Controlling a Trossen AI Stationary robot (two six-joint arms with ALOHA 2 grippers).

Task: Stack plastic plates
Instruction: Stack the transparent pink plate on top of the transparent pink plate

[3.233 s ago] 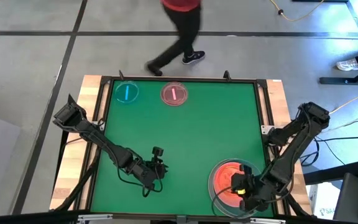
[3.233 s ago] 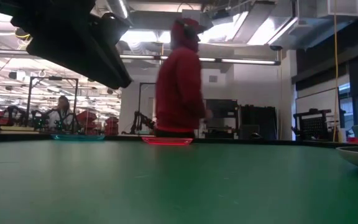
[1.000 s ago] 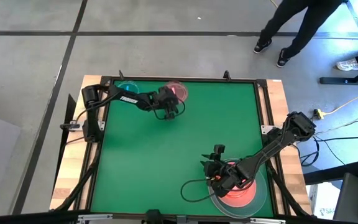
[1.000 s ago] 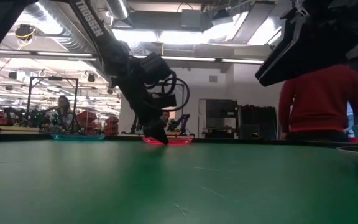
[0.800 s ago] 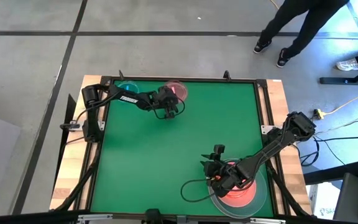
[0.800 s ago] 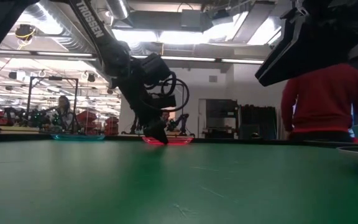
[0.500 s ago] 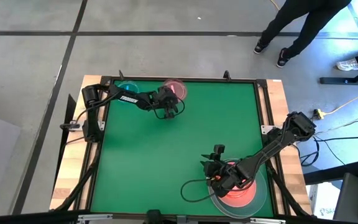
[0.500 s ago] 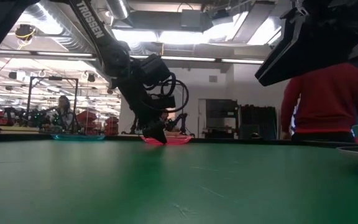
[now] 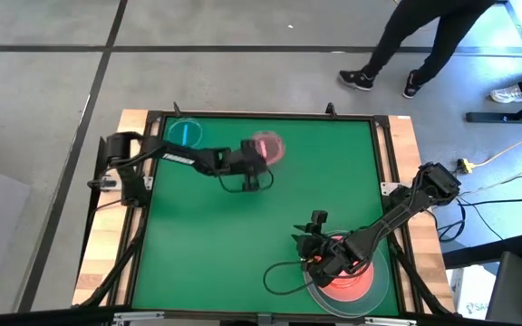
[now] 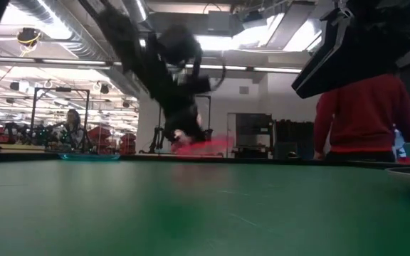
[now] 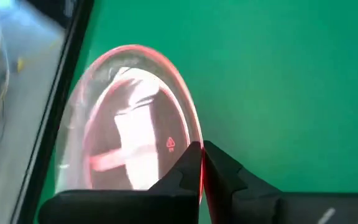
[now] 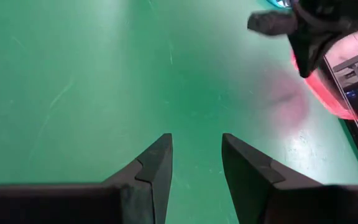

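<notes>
High view: the left gripper [image 9: 254, 156] carries the small translucent pink plate [image 9: 267, 146]. The stack of plates [image 9: 347, 276] lies beside the right gripper [image 9: 314, 256]. The small translucent blue plate [image 9: 185, 132] lies behind the left gripper.

Low view: the pink plate [image 10: 203, 146] is clear of the green table [image 10: 191, 206].

Left wrist view: the fingers pinch the plate's [image 11: 132, 124] rim.

Right wrist view: the right gripper's [image 12: 194, 163] fingers are spread and empty.

Judgement: transport step. Next, carry the plate across, lower it onto the open table short of the stack, then release.
</notes>
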